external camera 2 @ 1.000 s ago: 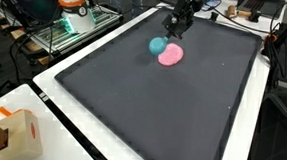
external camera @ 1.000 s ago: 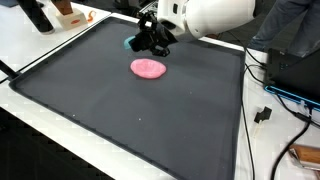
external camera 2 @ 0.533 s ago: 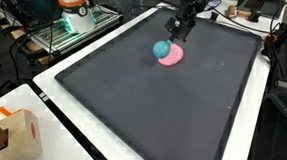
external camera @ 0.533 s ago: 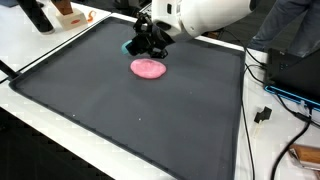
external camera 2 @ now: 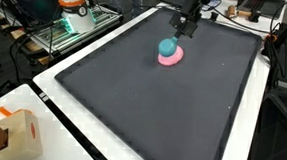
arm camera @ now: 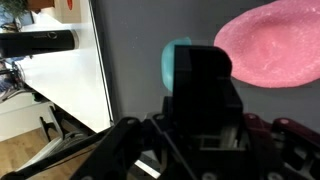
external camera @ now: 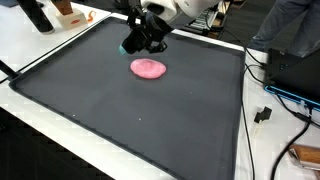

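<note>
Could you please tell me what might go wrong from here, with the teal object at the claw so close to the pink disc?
1. The claw seems to hold the teal object above the dark mat. The wrist view hides much of the grip, so it might slip and roll.
2. The pink disc lies right beside it, so a low sideways move could knock or drag it.
</note>
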You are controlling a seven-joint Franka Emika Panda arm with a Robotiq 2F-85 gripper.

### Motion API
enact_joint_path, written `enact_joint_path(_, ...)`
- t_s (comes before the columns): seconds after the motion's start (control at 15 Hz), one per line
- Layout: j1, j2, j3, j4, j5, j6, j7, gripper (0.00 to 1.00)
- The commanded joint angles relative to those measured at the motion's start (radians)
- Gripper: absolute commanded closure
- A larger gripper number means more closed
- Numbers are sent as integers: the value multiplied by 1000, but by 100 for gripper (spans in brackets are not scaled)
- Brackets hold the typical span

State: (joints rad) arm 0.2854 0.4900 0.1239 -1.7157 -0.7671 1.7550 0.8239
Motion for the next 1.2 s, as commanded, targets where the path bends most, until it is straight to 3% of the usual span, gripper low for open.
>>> enact_joint_path(0.0,-48,-105,10,-87,97,100,-118,75)
enact_joint_path(0.33,-100,-218,-3,-184,262,259,-321,75)
enact_joint_path(0.6,-153,-300,-9,-299,422,475,-511,75)
enact_joint_path(0.87,-213,-346,2,-396,673,634,-773,75)
enact_joint_path(1.13,-259,-365,17,-442,969,648,-1076,75)
